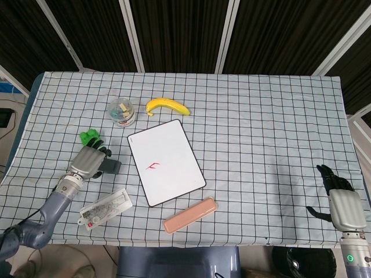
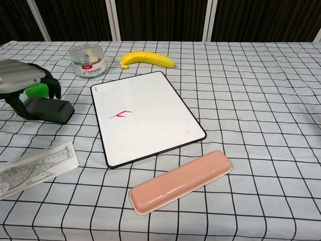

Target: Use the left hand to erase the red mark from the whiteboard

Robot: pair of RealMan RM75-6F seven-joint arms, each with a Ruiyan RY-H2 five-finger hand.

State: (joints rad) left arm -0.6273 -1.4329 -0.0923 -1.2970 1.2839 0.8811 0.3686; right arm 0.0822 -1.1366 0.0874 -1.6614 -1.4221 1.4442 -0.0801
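Note:
The whiteboard lies at the table's middle with a small red mark on its left half. A dark grey eraser lies flat to the board's left. My left hand hangs over the eraser's left end, palm down. Its thumb comes down at the eraser's near-left edge and its fingers curl over the far side; the eraser still lies on the cloth. My right hand hangs over the table's front right, holding nothing, and shows only in the head view.
A green block stands just behind the left hand. A clear jar and a banana lie behind the board. A clear ruler and a pink case lie near the front edge.

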